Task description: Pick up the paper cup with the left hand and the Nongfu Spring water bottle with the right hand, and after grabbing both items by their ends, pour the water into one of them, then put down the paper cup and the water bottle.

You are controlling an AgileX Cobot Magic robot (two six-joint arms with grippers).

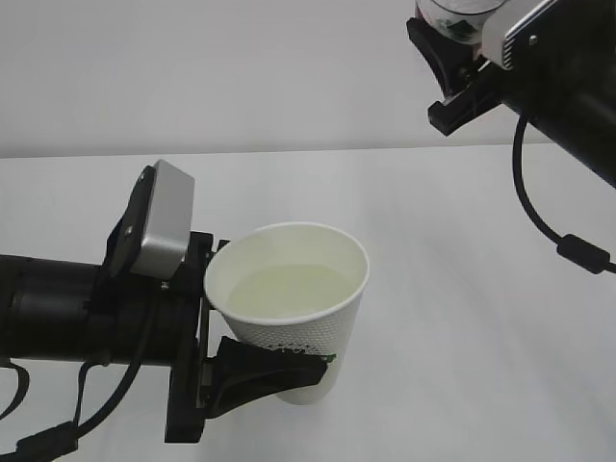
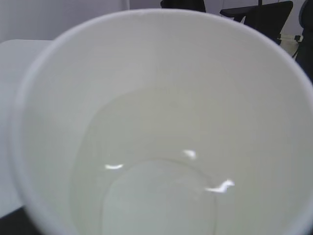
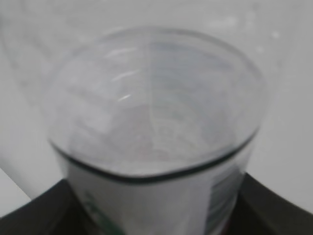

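Your left pincer (image 1: 252, 310) grips the paper cup (image 1: 294, 308) holding water (image 1: 289, 292); your right pincer (image 1: 446, 60), upper right, clamps the bottle (image 1: 455, 17).

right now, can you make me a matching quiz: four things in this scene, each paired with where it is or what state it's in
Things:
1. paper cup
2. water
3. Nongfu Spring water bottle
4. table

Places or states:
A. pale pool inside the cup
B. white surface under both arms
C. held at the top right edge of the exterior view
D. upright in the left end effector

Pairs: 1-D, 2-A, 3-C, 4-B
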